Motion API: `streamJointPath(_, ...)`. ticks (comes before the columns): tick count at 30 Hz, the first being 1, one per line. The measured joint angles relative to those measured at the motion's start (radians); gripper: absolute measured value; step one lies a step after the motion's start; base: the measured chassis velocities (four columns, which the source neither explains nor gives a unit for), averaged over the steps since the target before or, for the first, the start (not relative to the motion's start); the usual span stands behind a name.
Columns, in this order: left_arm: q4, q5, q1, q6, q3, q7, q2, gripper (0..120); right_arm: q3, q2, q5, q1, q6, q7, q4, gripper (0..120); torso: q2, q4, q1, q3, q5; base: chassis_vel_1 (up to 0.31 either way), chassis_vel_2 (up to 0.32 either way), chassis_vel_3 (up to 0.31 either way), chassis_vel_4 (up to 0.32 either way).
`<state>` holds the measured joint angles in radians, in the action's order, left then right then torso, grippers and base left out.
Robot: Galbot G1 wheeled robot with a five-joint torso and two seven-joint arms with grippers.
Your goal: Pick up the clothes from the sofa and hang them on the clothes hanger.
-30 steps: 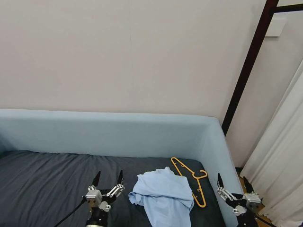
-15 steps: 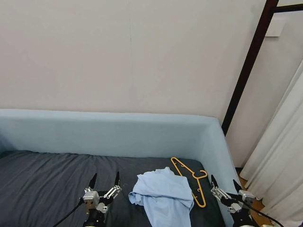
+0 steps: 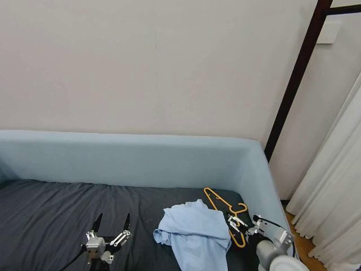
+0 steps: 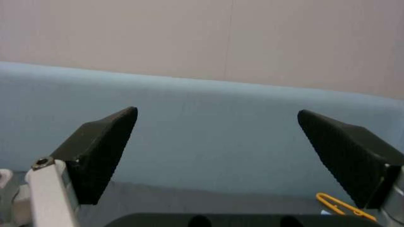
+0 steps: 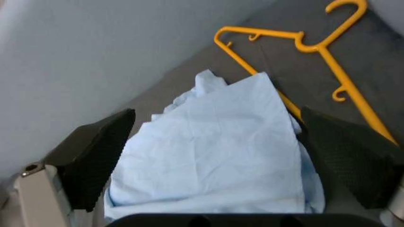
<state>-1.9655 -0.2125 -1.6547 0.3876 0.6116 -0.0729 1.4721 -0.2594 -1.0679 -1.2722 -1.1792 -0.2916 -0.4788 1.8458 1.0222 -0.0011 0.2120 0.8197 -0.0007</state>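
On the sofa (image 3: 141,161), a blue shirt (image 3: 194,234) and a hanger (image 3: 219,202) lie between two empty grippers.
The left gripper (image 3: 114,217) hovers wide open over bare seat. The crumpled shirt lies beside it, overlapping the orange hanger. The right gripper (image 3: 240,223), spread wide and holding nothing, hangs over the hanger.

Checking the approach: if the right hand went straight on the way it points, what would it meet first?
Probably the light blue shirt: the right hand, open, frames it dead ahead. The orange hanger lies off that line. Depth is unclear.
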Motion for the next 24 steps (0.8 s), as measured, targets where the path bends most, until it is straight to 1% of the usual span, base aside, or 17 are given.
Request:
streamJointPath(3,-0.013,0.009,-0.016,0.006,0.011,0.001,0.010,100,0.011,-0.035,-0.052,0.083,-0.059,-0.039,-0.111,100,0.000,-0.0002,0.000,0.000,-0.0001,0.000,0.000,0.000,0.000)
streamJointPath(4,-0.013,0.009,-0.016,0.006,0.011,0.001,0.010,100,0.011,-0.035,-0.052,0.083,-0.059,-0.039,-0.111,100,0.000,-0.0002,0.000,0.000,-0.0001,0.000,0.000,0.000,0.000)
streamJointPath(5,-0.019,0.010,-0.021,0.007,0.016,0.002,0.012,100,0.009,-0.049,-0.073,0.111,-0.090,-0.062,-0.150,100,0.000,-0.0003,0.000,0.000,-0.0002,0.000,0.000,0.000,0.000)
streamJointPath(6,-0.023,0.011,-0.024,0.008,0.019,0.003,0.013,100,0.004,-0.061,-0.082,0.133,-0.117,-0.079,-0.186,100,0.000,0.0002,0.000,0.000,-0.0001,0.000,0.000,0.000,0.000)
streamJointPath(7,-0.028,0.012,-0.026,0.010,0.022,0.006,0.014,100,-0.003,-0.072,-0.081,0.153,-0.146,-0.088,-0.220,100,0.000,-0.0002,0.000,0.000,-0.0002,0.000,0.000,0.000,0.000)
streamJointPath(8,-0.031,0.013,-0.028,0.011,0.025,0.009,0.014,100,-0.010,-0.087,-0.074,0.175,-0.169,-0.090,-0.266,100,0.000,0.0000,0.000,0.000,-0.0002,0.000,0.000,0.000,0.000)
streamJointPath(9,-0.031,0.013,-0.028,0.011,0.025,0.009,0.014,100,-0.010,-0.087,-0.074,0.175,-0.169,-0.090,-0.266,100,0.000,0.0000,0.000,0.000,-0.0002,0.000,0.000,0.000,0.000)
streamJointPath(10,-0.032,0.014,-0.029,0.011,0.026,0.013,0.014,100,-0.018,-0.100,-0.069,0.192,-0.185,-0.090,-0.303,100,0.000,-0.0005,0.000,0.000,-0.0001,0.000,0.000,0.000,0.000)
streamJointPath(12,-0.032,0.018,-0.030,0.013,0.027,0.017,0.016,100,-0.036,-0.131,-0.058,0.224,-0.217,-0.092,-0.378,100,0.000,-0.0003,0.000,0.000,-0.0002,0.000,0.000,0.000,0.000)
streamJointPath(13,-0.032,0.018,-0.030,0.013,0.027,0.017,0.016,100,-0.036,-0.131,-0.058,0.224,-0.217,-0.092,-0.378,100,0.000,-0.0003,0.000,0.000,-0.0002,0.000,0.000,0.000,0.000)
streamJointPath(15,-0.032,0.021,-0.032,0.017,0.028,0.021,0.018,100,-0.047,-0.152,-0.032,0.243,-0.242,-0.084,-0.444,100,0.000,0.0001,0.000,0.000,-0.0001,0.000,0.000,0.000,0.000)
streamJointPath(19,-0.025,0.021,-0.032,0.024,0.029,0.025,0.018,100,-0.065,-0.158,0.006,0.241,-0.275,-0.037,-0.492,100,0.000,-0.0003,0.000,0.000,-0.0002,0.000,0.000,0.000,0.000)
streamJointPath(24,-0.021,0.030,-0.031,0.034,0.030,0.030,0.026,100,-0.078,-0.161,0.015,0.223,-0.294,0.004,-0.484,100,0.000,-0.0004,0.000,0.000,-0.0001,0.000,0.000,0.000,0.000)
